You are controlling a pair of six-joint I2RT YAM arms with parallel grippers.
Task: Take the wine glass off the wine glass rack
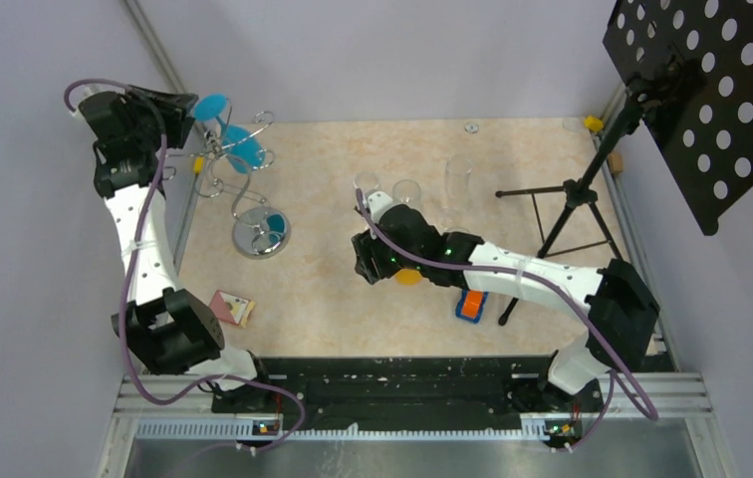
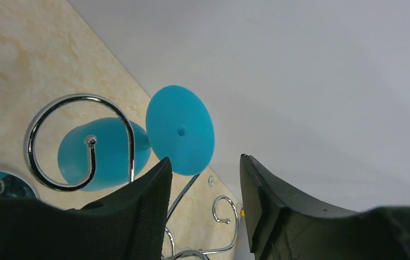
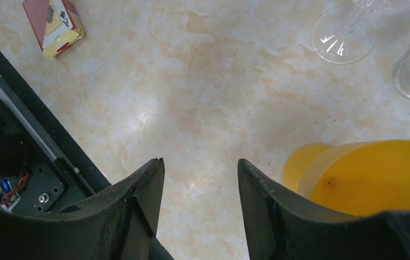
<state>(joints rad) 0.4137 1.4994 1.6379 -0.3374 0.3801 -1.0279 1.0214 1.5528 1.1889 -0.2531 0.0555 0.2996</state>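
A blue wine glass [image 1: 243,147] hangs upside down on the silver wire wine glass rack [image 1: 221,174], its round foot [image 1: 210,107] at the top. The rack's chrome base [image 1: 260,236] stands at the table's back left. My left gripper [image 1: 183,104] is open and empty, level with the foot and just left of it. In the left wrist view the blue foot [image 2: 180,130] lies just beyond the left fingertip [image 2: 157,179], not touching it, and the bowl [image 2: 102,154] shows behind a spiral arm [image 2: 78,142]. My right gripper [image 1: 360,261] is open and empty, low over the table's middle [image 3: 200,165].
Clear glasses [image 1: 407,191] stand behind the right arm, their feet in the right wrist view [image 3: 344,40]. A yellow cup [image 3: 376,173] lies by the right fingers. A card box [image 1: 233,307] sits near left. A black tripod stand [image 1: 572,199] with a perforated panel stands right.
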